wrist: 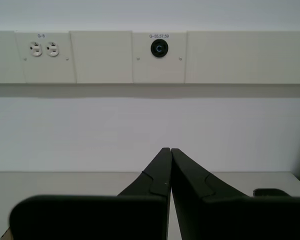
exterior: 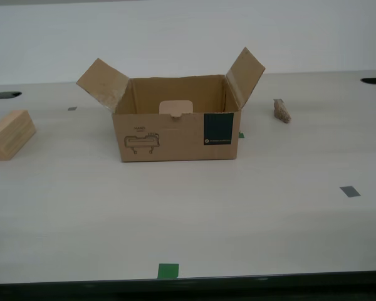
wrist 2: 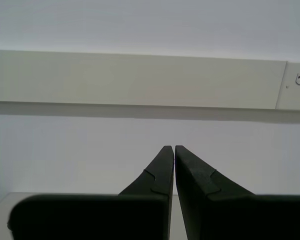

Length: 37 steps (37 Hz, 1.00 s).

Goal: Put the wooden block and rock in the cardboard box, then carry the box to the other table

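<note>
On table: cardboard box upright, flaps splayed | first hand, second hand pinched closed, empty

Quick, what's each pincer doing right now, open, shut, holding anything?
My first gripper: pincer closed, empty, facing the wall.
My second gripper: pincer closed, empty, facing the wall.

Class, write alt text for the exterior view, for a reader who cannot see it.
An open brown cardboard box with two raised side flaps stands on a pale table. A pale tan wooden block lies apart toward the exterior view's left, a small grey-brown rock toward its right. No gripper appears in this view.
</note>
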### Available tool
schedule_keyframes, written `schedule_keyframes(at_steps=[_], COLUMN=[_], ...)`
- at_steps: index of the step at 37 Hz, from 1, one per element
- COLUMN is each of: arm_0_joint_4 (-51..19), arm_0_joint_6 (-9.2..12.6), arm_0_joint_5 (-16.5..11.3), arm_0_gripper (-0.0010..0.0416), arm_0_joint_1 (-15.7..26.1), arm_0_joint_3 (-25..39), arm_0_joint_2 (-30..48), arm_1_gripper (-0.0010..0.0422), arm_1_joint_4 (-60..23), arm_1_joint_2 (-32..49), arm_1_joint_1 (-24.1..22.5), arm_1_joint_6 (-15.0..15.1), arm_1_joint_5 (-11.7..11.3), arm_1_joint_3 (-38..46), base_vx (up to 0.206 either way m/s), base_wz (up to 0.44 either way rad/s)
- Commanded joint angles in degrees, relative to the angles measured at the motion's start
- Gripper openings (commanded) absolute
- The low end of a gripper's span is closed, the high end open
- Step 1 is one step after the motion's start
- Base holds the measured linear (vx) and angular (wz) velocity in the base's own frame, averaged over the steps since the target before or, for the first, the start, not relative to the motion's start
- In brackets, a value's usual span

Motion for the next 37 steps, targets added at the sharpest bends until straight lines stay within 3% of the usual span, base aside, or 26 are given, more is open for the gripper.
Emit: schedule_keyframes(at_steps=[1, 12, 21, 29, 37], arm_0_joint_4=[-1.6, -15.1, -33.0, -47.4, -60.2], arm_0_joint_6=[0.0, 0.0, 0.0, 0.0, 0.0], arm_0_joint_5=[0.0, 0.0, -0.2, -2.9, -3.1], arm_0_gripper=[0.0000, 0.0000, 0.0000, 0.0000, 0.0000], arm_0_joint_1=[0.0, 0.1, 0.2, 0.3, 0.3], arm_0_joint_3=[0.2, 7.8, 17.1, 26.0, 34.7], arm_0_joint_2=[-0.5, -0.6, -0.5, 0.1, 1.9], arm_1_gripper=[-0.0001, -0.0001, -0.0001, 0.0000, 0.0000], arm_1_joint_4=[-4.0, -15.3, -27.8, -41.3, -54.5], arm_1_joint_2=[-1.4, -2.1, -2.1, -2.1, -1.9], arm_1_joint_1=[0.0, -0.1, -0.1, -0.1, 0.0], arm_1_joint_6=[0.1, 0.2, 0.0, 0.0, 0.0], arm_1_joint_5=[-1.0, -1.7, -1.6, -1.6, -1.6], arm_1_joint_3=[1.8, 7.2, 12.3, 18.4, 24.4], base_vx=[0.000, 0.000, 0.000, 0.000, 0.000], base_wz=[0.000, 0.000, 0.000, 0.000, 0.000])
